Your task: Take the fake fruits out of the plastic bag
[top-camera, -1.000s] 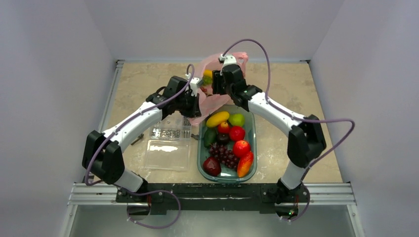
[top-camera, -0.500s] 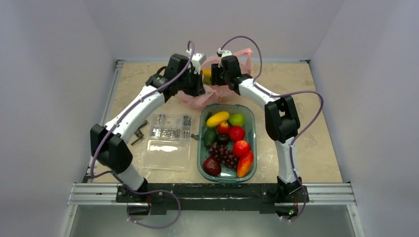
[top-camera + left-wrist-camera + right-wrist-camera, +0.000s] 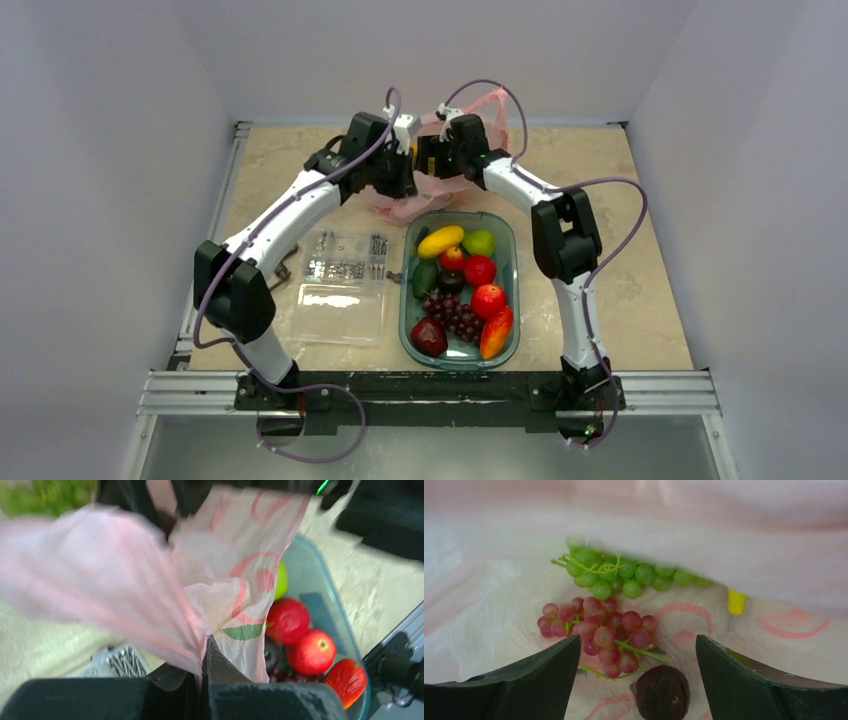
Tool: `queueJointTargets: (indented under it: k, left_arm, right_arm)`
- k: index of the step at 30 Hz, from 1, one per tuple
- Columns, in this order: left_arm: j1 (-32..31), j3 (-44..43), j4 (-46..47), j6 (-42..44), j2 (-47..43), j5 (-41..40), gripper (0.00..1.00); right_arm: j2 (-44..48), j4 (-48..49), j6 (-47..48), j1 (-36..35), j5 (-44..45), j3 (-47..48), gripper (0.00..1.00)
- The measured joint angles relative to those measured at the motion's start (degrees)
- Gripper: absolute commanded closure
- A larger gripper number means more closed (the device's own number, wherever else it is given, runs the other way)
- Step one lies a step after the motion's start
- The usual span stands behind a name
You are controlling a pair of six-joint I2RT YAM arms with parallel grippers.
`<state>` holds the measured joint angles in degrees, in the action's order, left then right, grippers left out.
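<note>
The pink plastic bag lies at the far middle of the table, just behind the green tray. My left gripper is shut on a bunched fold of the bag, holding it up. My right gripper is open with its fingers inside the bag. Ahead of it lie a green grape bunch, a pink-red grape bunch and a dark purple plum between the fingers. A yellow thing with a thin metal point pokes out from under a fold. The rest of the bag's contents are hidden.
The tray holds several fruits, among them red apples, a stubby yellow fruit, a green apple and dark grapes. A clear box of screws and its lid lie left of the tray.
The left arm has reached farther back. The bag has dropped from hanging over the tray's far end to the table behind it, and the right gripper now points into it.
</note>
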<state>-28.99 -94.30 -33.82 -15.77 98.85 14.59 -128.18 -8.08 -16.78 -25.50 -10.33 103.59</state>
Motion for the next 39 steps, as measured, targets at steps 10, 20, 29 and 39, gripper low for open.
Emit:
queueJointTargets:
  k: [10,20,29,39]
  left_arm:
    - [0.0,13.81,-1.95,1.75,-3.54,-3.1,1.0]
    - [-0.02,15.37,-1.81,1.79,-6.47,-2.62,1.0]
    - [-0.02,16.41,-1.97,1.79,-6.51,-2.58,1.0]
    - [-0.02,16.41,-1.97,1.64,-6.51,-2.19,1.0]
  right_arm:
    - [-0.55,-9.51,6.75,-0.28,-1.84,4.94,0.03]
    - [-4.28,-18.64,12.92,-4.24,5.01,7.06,0.02]
    - [-9.29,-22.75,15.1,-6.45,12.35,11.58,0.32]
    - [-6.82,-16.59,11.02,-6.23,13.92,6.67,0.89]
